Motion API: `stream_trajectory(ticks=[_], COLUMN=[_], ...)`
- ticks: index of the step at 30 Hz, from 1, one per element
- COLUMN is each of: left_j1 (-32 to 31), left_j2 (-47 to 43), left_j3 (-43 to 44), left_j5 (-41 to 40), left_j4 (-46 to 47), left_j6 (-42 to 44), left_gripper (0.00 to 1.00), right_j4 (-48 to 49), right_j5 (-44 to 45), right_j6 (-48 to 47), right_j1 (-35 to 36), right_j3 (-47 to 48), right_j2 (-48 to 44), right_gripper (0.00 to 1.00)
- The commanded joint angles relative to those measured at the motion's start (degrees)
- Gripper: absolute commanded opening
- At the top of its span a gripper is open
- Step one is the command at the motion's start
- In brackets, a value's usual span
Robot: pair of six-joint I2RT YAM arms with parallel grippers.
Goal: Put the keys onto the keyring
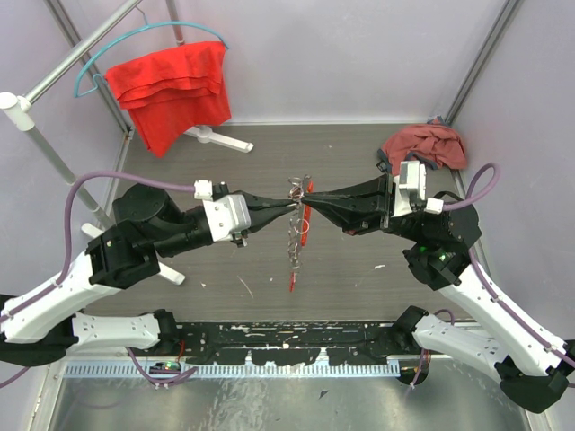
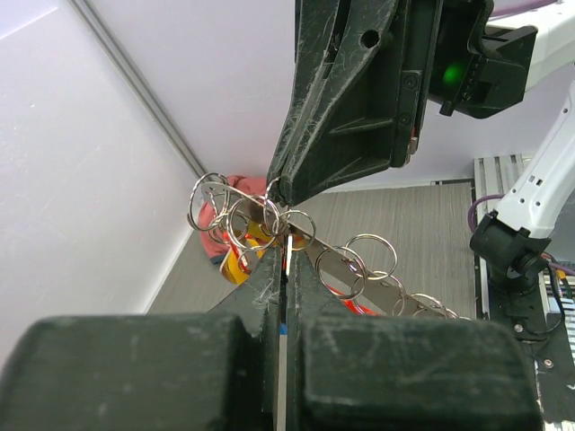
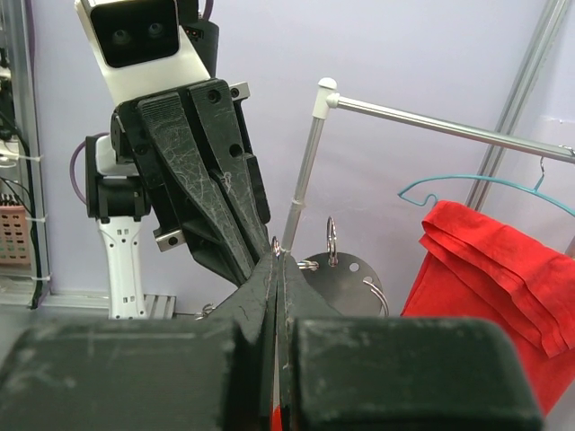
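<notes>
keyring [image 1: 295, 235] between left gripper [image 1: 290, 207], right gripper [image 1: 312, 205]

Your left arm [image 1: 43, 310] and right arm [image 1: 499, 303] wear white shells over black joints, each trailing a purple cable [image 1: 72, 215]. White camera blocks [image 1: 226, 215] sit behind scuffed black jaws; a green light [image 1: 437, 259] glows at four o'clock on the right arm.

Silvery keyring [image 1: 296, 191], red-orange tag [image 1: 305, 220], black fingers [image 2: 359, 108], red cloth [image 1: 171, 90], teal hanger [image 1: 90, 67]

Bright, even light; blurred near foreground.
</notes>
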Motion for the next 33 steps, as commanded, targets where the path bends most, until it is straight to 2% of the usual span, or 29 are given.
stream_trajectory(ticks=[1, 7, 11, 15, 20, 26, 33], left_j1=[-0.06, -0.01, -0.04, -0.08, -0.05, 0.63, 15.18], left_j2=[-1.10, -1.29, -1.21, -1.67, -1.95, -0.91, 0.38], left_j3=[1.49, 1.02, 1.22, 1.14, 0.53, -0.39, -1.88], left_j5=[0.29, -0.76, -0.58, -0.52, -1.95, -10.12, -5.10], left_j4=[3.16, 3.02, 2.10, 1.23, -0.03, -1.54, -2.20], left_j6=[0.09, 0.47, 0.37, 0.39, 0.56, 0.24, -10.16], left_gripper=[0.00, 0.00, 0.19, 0.29, 0.34, 0.35, 0.43], right_j4=[1.97, 1.60, 0.36, -2.98, -11.28, -28.72, -41.18], right_j5=[1.87, 2.06, 2.47, 4.20, 7.89, 17.56, 28.58], right_j6=[-0.94, -1.23, -2.14, -4.67, -8.76, -13.65, -14.48], right_j1=[0.15, 0.13, 0.10, 0.10, 0.14, 0.10, 0.14], right_j3=[1.79, 1.83, 2.28, 3.21, 6.20, 12.28, 14.76], right_j2=[-1.47, -1.56, -1.60, -1.92, -2.20, 0.46, 4.74], right_gripper=[0.01, 0.01, 0.01, 0.01, 0.01, 0.01, 0.01])
